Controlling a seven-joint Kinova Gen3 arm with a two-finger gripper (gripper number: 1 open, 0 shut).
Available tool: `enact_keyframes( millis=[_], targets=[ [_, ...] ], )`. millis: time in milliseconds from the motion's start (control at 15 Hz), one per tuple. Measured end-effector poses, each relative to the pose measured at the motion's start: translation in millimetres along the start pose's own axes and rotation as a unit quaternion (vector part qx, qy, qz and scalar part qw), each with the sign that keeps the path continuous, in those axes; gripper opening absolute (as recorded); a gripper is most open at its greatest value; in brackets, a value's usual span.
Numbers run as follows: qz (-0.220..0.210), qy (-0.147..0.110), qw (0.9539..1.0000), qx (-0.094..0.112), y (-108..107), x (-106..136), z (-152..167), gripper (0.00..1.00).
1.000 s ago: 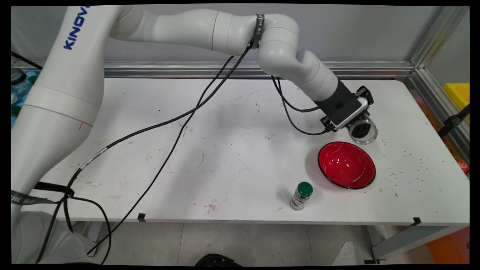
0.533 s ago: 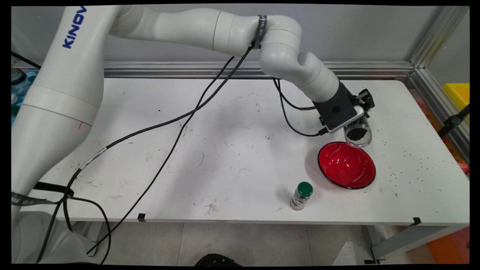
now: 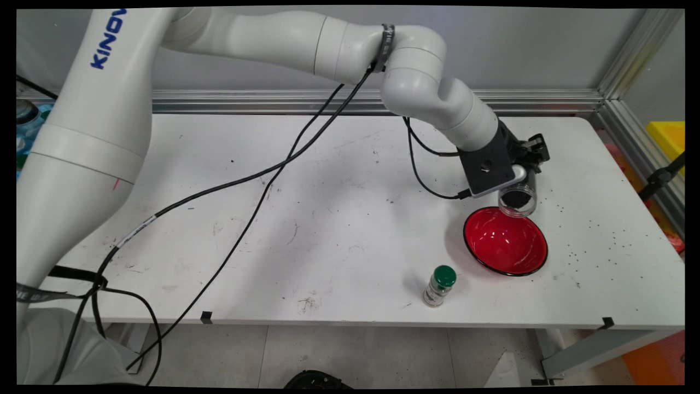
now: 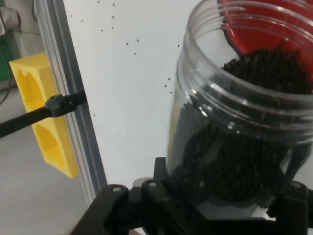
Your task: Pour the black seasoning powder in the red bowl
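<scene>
A white robot arm reaches across a white table (image 3: 328, 230) from the left, its black hand (image 3: 522, 169) over the table's right half, nearer the far edge than the near one. The hand is closed around a clear plastic jar (image 3: 518, 198) with no lid, gripping it near its base. The jar is tipped, so that its open mouth points down toward the near side and hangs just above the far rim of a red bowl (image 3: 506, 241). The jar is partly filled with small black grains (image 3: 514, 194).

In the hand view, the jar (image 4: 244, 112) fills most of the right side, rising from the hand (image 4: 215, 210) at the bottom, and its black grains (image 4: 254, 147) are heaped up to the threaded mouth. Through the mouth, the red inside of the bowl (image 4: 264, 29) shows beyond.

The red bowl has a black outside and rim and stands on the table toward the right near corner. To its left, closer to the near edge and apart from it, stands a small upright glass bottle with a green cap (image 3: 439, 285). Tiny black specks (image 3: 596, 230) lie scattered on the table to the right of the bowl. Black cables (image 3: 262, 180) hang from the arm over the table's middle.
</scene>
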Motion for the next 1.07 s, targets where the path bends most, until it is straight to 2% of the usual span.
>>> enact_keyframes(
  millis=[533,1067],
  targets=[
    [0.081,-0.018,0.9965,0.006,-6,4,0,0.00],
    [0.150,-0.031,0.9881,0.017,-14,10,-2,0.00]
  ],
)
